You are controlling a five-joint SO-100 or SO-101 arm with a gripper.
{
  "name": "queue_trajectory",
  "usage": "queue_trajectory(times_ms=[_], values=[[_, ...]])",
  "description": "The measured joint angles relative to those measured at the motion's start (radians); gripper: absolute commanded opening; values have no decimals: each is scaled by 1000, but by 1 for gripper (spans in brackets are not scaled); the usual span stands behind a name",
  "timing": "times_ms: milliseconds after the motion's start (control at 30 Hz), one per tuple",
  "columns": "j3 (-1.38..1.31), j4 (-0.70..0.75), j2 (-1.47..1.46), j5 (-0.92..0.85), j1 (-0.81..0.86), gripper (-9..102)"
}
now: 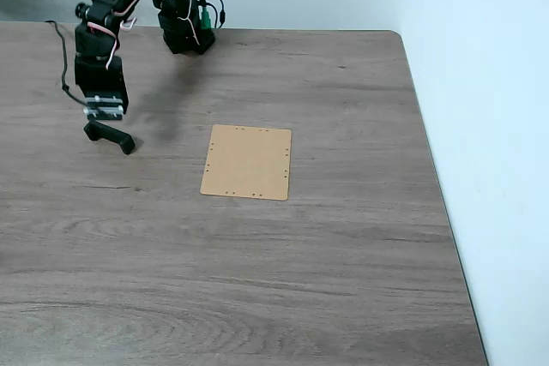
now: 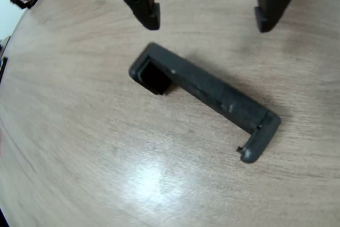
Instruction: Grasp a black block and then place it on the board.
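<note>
Block not grabbed yet, flat on the tabletop at the board's 9 o'clock, hand half open and empty above it.

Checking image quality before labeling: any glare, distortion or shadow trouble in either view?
Wrist view: a soft glare patch on the table below the black block, fisheye curvature bending the table edge at upper left, block sharp. Fixed view: even, diffuse light, a faint shadow beside the gripper, the board clear and undistorted.
</note>
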Motion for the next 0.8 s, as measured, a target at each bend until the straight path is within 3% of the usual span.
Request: queue_trajectory(times_ms=[800], values=[[-178,-17,-219,-150,-5,26]])
